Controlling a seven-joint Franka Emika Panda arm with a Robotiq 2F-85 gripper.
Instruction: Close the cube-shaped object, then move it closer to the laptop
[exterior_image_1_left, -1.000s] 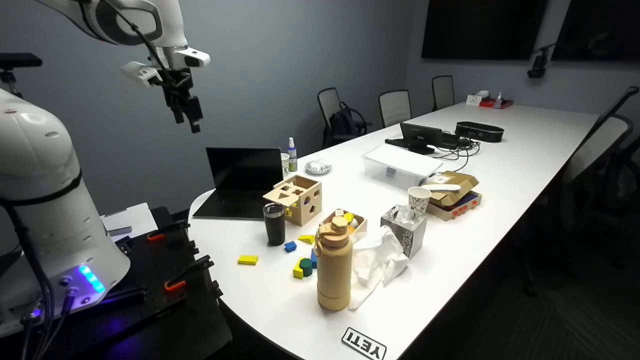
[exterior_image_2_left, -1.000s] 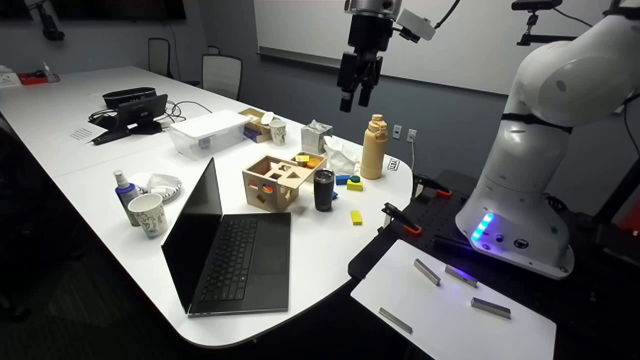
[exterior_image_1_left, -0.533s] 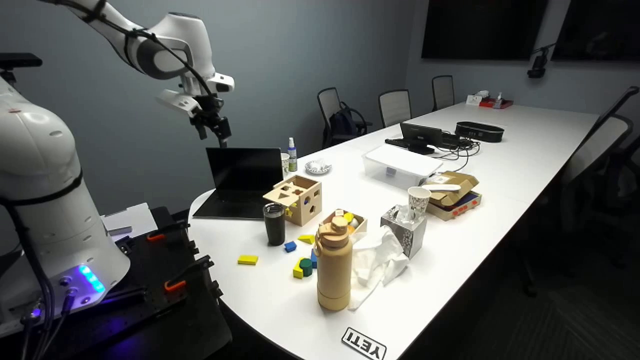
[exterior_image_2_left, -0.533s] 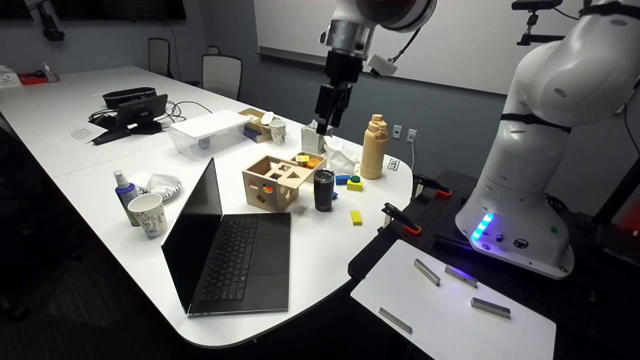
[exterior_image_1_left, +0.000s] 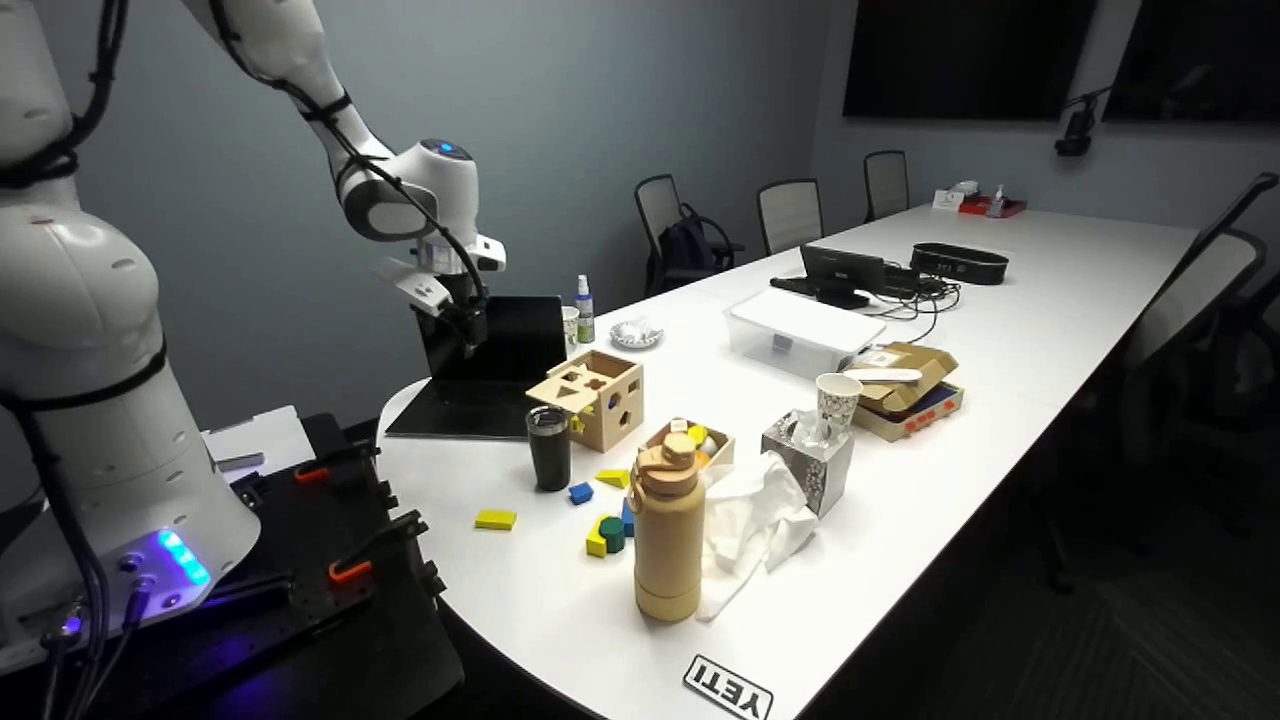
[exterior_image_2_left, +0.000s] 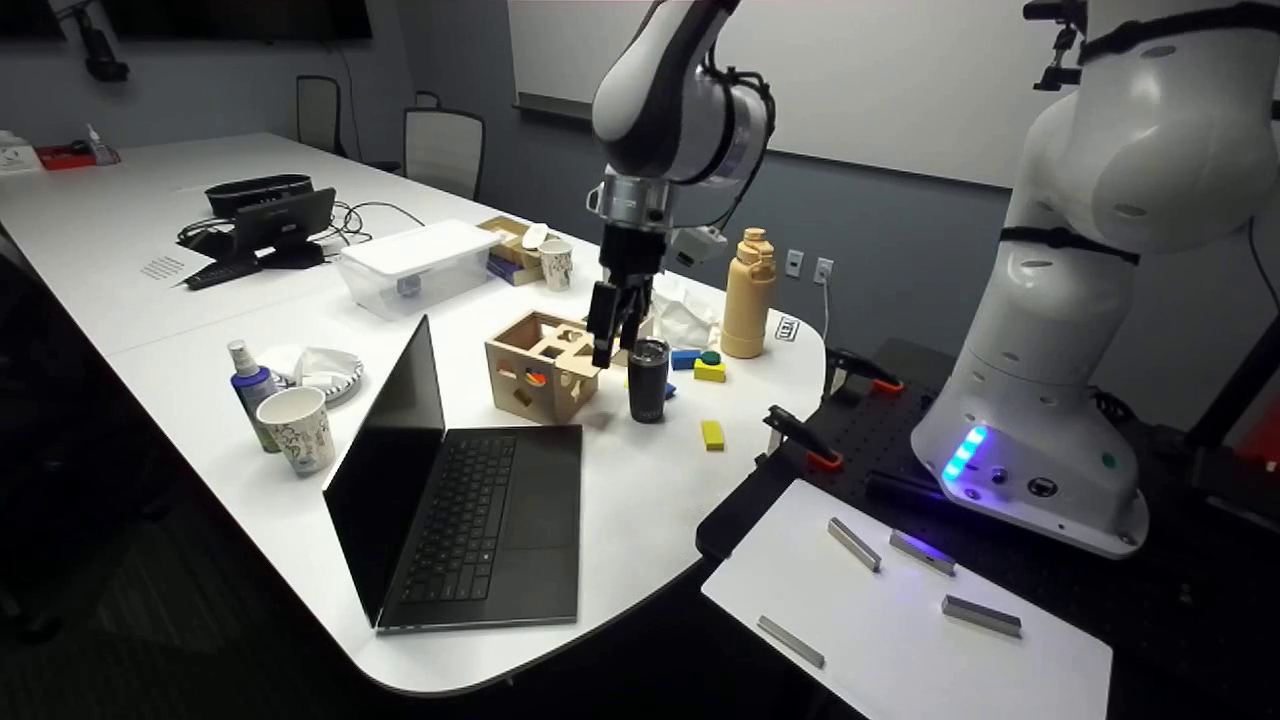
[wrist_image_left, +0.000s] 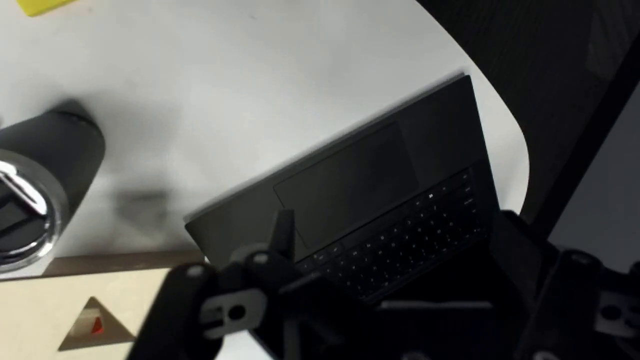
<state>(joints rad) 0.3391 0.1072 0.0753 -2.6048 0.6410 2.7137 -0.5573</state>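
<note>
The cube-shaped object, a light tan wooden box with cut-out holes, stands on the table in both exterior views (exterior_image_1_left: 618, 412) (exterior_image_2_left: 525, 385). Its top lid (exterior_image_1_left: 563, 388) is slid partly out and overhangs one side; the lid's triangular hole shows in the wrist view (wrist_image_left: 30, 315). The black open laptop (exterior_image_2_left: 500, 520) stands beside the box and fills the middle of the wrist view (wrist_image_left: 350, 185). My gripper (wrist_image_left: 395, 220) is open and empty, fingers apart with the laptop below in the wrist view. In an exterior view the gripper (exterior_image_2_left: 615, 340) overlaps the lid's outer edge.
A black tumbler (exterior_image_1_left: 550, 450) stands close to the lid's overhang, also in the wrist view (wrist_image_left: 75, 145). Several loose blocks, such as a yellow one (exterior_image_1_left: 496, 520), lie nearby. A tan bottle (exterior_image_1_left: 668, 550), tissue box (exterior_image_1_left: 825, 470) and paper cup (exterior_image_2_left: 298, 430) also stand on the table.
The arm has come down and across, bringing my gripper from high up to near the height of the box and laptop. The box, lid and laptop have not moved.
</note>
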